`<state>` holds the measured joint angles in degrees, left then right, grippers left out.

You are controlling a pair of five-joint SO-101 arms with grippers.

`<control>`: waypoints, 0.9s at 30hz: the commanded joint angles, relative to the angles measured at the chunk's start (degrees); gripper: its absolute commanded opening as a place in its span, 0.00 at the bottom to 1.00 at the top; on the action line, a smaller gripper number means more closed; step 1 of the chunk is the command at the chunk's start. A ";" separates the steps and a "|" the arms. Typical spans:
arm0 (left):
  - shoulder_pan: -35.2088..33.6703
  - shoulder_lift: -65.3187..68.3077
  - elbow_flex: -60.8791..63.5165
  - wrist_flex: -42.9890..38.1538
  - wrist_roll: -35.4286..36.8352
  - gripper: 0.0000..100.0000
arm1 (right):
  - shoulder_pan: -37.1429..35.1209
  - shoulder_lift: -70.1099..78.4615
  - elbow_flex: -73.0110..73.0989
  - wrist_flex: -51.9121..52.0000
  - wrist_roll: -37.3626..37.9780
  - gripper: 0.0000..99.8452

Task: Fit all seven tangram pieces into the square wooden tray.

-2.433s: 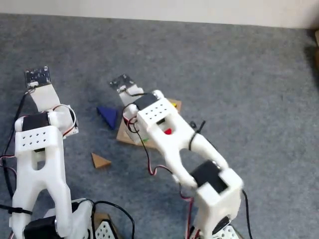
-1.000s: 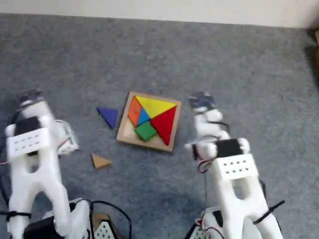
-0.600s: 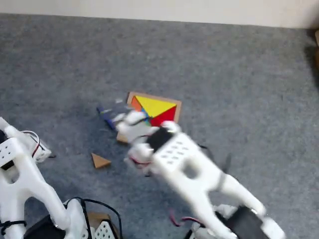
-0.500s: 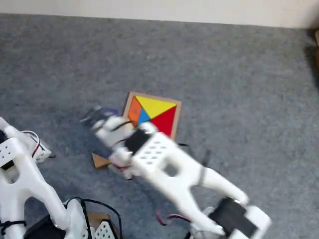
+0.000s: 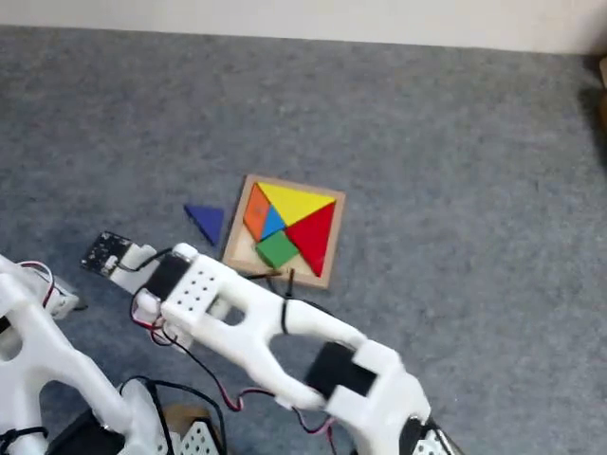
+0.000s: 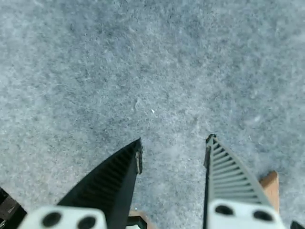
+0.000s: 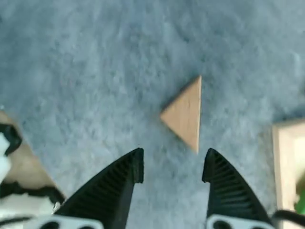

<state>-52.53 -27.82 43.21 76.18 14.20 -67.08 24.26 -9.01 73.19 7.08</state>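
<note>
Right gripper (image 7: 174, 152), spread at eight o'clock of the tray (image 5: 233, 243) (triangle (image 7: 185, 114) just ahead), could shove that piece aside when closing.

In the high view, the left arm (image 5: 33, 355) is cut off by the left and bottom edges. The base of the right arm (image 5: 256, 318) runs off the bottom edge, and this arm hides the carpet (image 5: 455, 190) beneath it. A brown object (image 5: 602, 71) at the right edge is cropped beyond identification. In the right wrist view, the wooden tray (image 7: 286, 162) is cut off by the picture's edge, with a sliver of the green piece (image 7: 300, 206) visible. A tan surface (image 7: 24, 167) at the opposite edge is cropped and cannot be identified. In the left wrist view, a wooden corner (image 6: 270, 182) is partly hidden behind one finger (image 6: 231, 181) of the left gripper (image 6: 174, 145).
</note>
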 commanded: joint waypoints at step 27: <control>-0.75 -1.45 -2.86 -0.62 0.44 0.22 | 4.00 17.45 -18.86 3.03 6.15 0.01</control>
<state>-52.53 -27.82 43.21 76.18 14.20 -63.30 42.02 -26.24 74.42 12.35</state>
